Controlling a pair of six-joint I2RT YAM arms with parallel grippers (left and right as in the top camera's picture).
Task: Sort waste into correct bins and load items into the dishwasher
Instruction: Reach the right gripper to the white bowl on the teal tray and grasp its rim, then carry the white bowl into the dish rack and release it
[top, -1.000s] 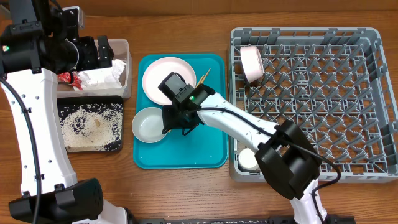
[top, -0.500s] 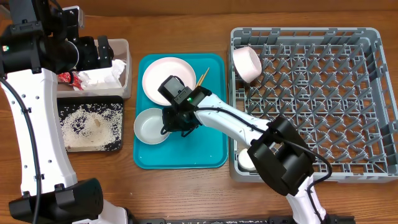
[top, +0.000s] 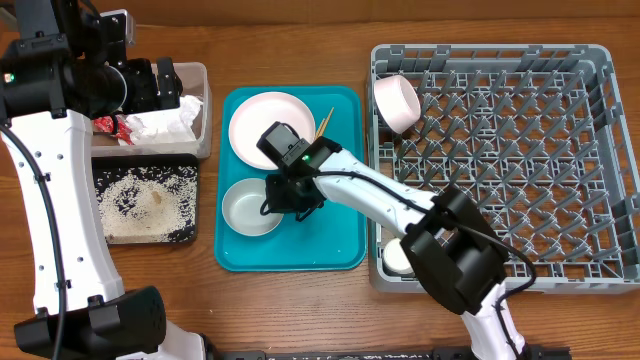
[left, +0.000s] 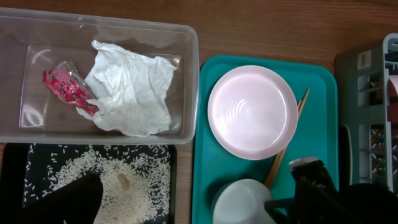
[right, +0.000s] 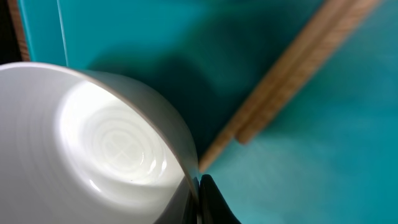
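Note:
My right gripper is shut on the rim of the greyish bowl, low over the teal tray. In the right wrist view the jaws pinch the bowl's wall, with the wooden chopsticks just beyond. The chopsticks lie beside the white-pink plate. My left gripper hangs open and empty over the clear tub, which holds the crumpled napkin and the red wrapper. Rice lies in the black tray.
The grey dish rack fills the right side. A pinkish bowl leans in its far left corner, and a small white cup sits in its near left corner under my right arm.
My right gripper has dragged the greyish bowl a little to the right and toward the front of the teal tray. The pinkish bowl in the rack has shifted a little. The left arm has not moved.

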